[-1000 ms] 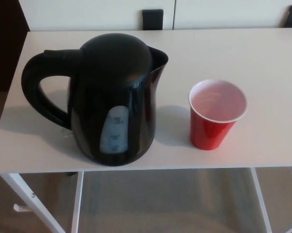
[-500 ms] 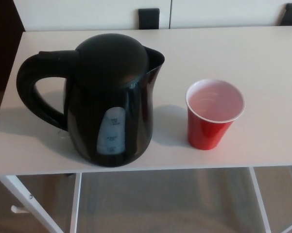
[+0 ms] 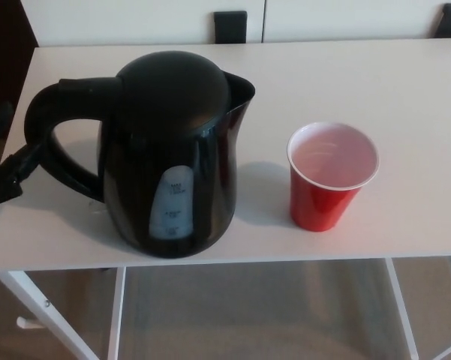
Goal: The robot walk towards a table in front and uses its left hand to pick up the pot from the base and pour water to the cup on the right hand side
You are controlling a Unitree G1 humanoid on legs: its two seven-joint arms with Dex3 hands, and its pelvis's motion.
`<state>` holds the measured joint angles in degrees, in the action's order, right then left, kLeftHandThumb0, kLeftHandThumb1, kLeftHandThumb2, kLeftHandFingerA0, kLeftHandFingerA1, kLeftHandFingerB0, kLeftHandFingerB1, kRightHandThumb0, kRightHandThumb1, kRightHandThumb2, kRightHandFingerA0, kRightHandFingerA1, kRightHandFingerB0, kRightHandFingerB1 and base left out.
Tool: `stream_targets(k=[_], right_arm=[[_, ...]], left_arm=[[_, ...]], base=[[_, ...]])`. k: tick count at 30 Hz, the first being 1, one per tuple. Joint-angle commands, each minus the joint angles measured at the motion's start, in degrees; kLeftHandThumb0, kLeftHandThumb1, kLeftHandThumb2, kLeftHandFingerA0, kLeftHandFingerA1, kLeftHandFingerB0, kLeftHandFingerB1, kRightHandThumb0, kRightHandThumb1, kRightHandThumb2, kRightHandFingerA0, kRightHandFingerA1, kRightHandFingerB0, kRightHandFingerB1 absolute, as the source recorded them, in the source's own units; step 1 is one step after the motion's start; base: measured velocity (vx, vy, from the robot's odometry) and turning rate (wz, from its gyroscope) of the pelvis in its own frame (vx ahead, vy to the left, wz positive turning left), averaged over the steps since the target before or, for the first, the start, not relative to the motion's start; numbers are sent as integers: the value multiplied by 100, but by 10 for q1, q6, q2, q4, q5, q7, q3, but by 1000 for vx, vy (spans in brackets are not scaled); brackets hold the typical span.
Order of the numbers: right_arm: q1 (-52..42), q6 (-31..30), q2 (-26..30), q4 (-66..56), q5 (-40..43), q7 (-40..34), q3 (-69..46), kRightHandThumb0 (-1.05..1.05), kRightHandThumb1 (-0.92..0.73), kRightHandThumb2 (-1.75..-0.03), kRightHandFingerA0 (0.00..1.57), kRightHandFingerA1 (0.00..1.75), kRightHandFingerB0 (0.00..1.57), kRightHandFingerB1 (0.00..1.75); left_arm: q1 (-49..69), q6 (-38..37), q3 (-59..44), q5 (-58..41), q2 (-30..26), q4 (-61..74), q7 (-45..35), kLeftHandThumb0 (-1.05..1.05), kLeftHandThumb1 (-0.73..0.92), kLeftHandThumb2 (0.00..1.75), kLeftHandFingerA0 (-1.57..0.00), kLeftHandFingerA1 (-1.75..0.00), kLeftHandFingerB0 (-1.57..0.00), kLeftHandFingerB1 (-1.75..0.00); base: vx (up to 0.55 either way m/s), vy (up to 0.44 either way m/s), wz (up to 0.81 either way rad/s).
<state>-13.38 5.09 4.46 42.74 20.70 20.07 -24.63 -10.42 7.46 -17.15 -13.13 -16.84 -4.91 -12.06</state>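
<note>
A black electric kettle (image 3: 172,150) stands upright on the white table (image 3: 405,90), left of centre, with its handle (image 3: 49,142) pointing left and its spout toward the right. I cannot make out a base under it. A red plastic cup (image 3: 332,176) with a white inside stands upright to the kettle's right, a short gap away. My left hand (image 3: 4,161) shows at the left edge of the picture, just outside the handle, fingers apart and holding nothing. One fingertip (image 3: 26,157) reaches the handle's outer curve. My right hand does not show.
The table's front edge (image 3: 285,259) runs just below the kettle and cup, with white legs (image 3: 37,307) under it. Two dark handles on a white cabinet front show beyond the far edge. A dark wall area (image 3: 4,45) lies at the upper left.
My left hand has come up into view from the left edge and now sits beside the kettle's handle. The kettle and cup have stayed in place.
</note>
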Motion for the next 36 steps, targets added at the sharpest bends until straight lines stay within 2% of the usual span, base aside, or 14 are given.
stream_targets(k=[1,10,11,16,17,18,20,21,22,23,24,36], right_arm=[[0,15,5,4,7,6,-7,-3,-57,-97,20,52,12,48],[6,9,6,3,5,2,-7,-4,-56,-96,23,54,13,49],[4,11,6,0,4,3,-6,-4,-56,-96,22,54,14,49],[2,5,2,-12,1,-8,-3,-4,-55,-96,24,54,15,49],[3,4,1,-15,0,-11,-3,-4,-56,-96,25,54,15,49],[2,4,2,-16,1,-11,-3,-3,-57,-97,25,55,15,49],[3,10,3,-16,-2,-10,-2,-3,-56,-97,25,55,15,49],[4,10,3,-16,-2,-12,-2,-3,-55,-96,25,55,15,49],[6,10,3,-16,-1,-13,-2,-3,-55,-96,24,54,16,50],[7,9,3,-16,0,-13,-3,-3,-55,-96,24,54,16,50],[7,7,3,-16,-1,-15,-2,-3,-55,-95,24,54,16,50],[-1,4,2,-28,2,-12,4,-4,-56,-96,21,52,16,50]], left_arm=[[-16,-47,9,38,-14,-52,14,-19,43,90,-2,-48,0,-48],[-16,-76,22,51,-14,-87,11,-23,35,86,-1,-47,0,-47],[-15,-80,24,55,-13,-89,14,-41,41,60,-16,-36,-9,-31],[-12,-81,35,56,-8,-83,11,-41,41,60,-16,-35,-10,-31],[-14,-82,36,54,-7,-83,10,-23,36,87,0,-47,0,-47],[-11,-80,38,49,-4,-80,6,-23,36,87,0,-47,0,-47],[-11,-79,40,49,-1,-77,7,-23,36,87,0,-47,0,-47],[-12,-78,42,49,-1,-76,8,-40,41,60,-16,-35,-9,-31],[-12,-77,44,50,0,-72,8,-23,36,87,-1,-47,0,-48],[-11,-76,47,51,0,-69,7,-23,36,87,-1,-47,0,-48],[-10,-76,50,54,1,-66,10,-43,41,61,-16,-35,-9,-32],[-32,-78,64,73,15,-78,29,-45,40,62,-21,-37,-12,-33]], base=[[0,0,0],[0,0,0],[0,0,0],[0,0,0],[0,0,0],[0,0,0],[0,0,0],[0,0,0],[0,0,0],[0,0,0],[0,0,0],[0,0,0]])
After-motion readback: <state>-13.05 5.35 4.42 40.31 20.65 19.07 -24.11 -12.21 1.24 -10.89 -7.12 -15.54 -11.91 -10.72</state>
